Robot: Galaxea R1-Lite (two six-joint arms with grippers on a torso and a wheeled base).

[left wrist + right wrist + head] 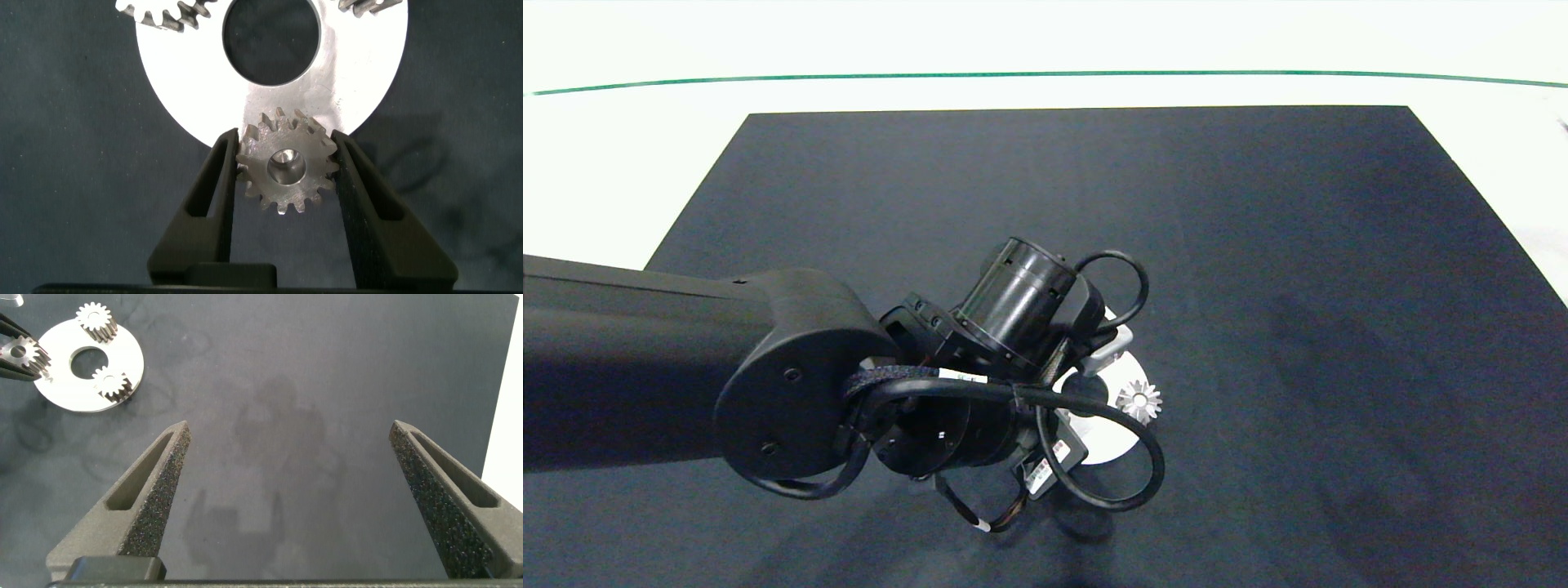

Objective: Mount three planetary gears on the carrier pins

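The left gripper [286, 171] clamps the third planetary gear [288, 167] at the edge of the white disc [196, 90], its bore over a carrier pin [286, 166]. Two gears [96, 318] already sit on the disc. Next: press down, then release. The right gripper [286, 457] hangs spread wide over the desk [1258, 245], well apart.

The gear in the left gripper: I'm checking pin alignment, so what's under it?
Under the gear clamped by the left gripper lies the white disc's rim and dark mat. Something shiny shows in its bore; whether that is a pin cannot be told.
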